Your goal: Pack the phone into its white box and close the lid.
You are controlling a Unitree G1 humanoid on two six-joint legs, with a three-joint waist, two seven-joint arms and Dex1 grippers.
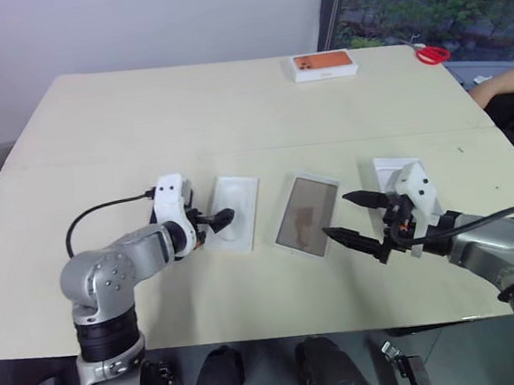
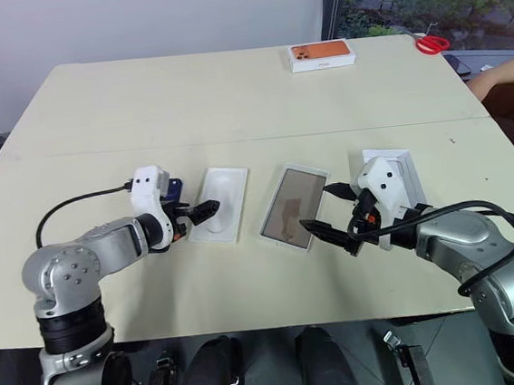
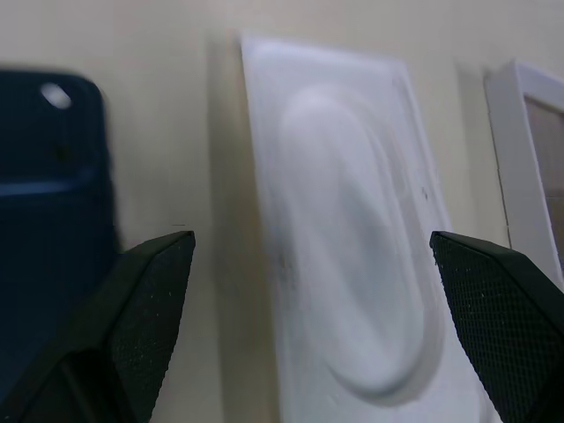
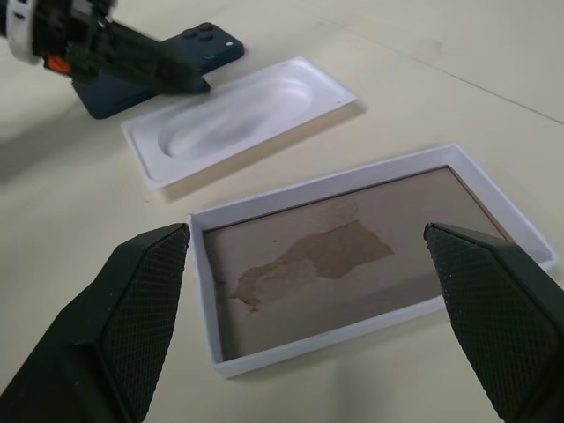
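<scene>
Both tools are hanging wide apart, gripping nothing. The dark navy flat phone (image 4: 163,66) is lying on the bench beside the left tool (image 1: 221,220), with the white moulded insert (image 1: 234,211) separating it from the shallow white cardboard box (image 1: 308,216) facing the right tool (image 1: 362,219). Risk I'm seeing: the left tool snagging that insert instead.

No readable text anywhere; orange-topped box (image 1: 324,64) at the table's 1 o'clock has side print too small to read.

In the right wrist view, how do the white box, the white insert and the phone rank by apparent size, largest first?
1. The white box, nearest the camera, so partly enlarged by nearness.
2. The white insert, farther away.
3. The phone, smallest, but partly hidden behind the left gripper, so its rank is uncertain.
</scene>
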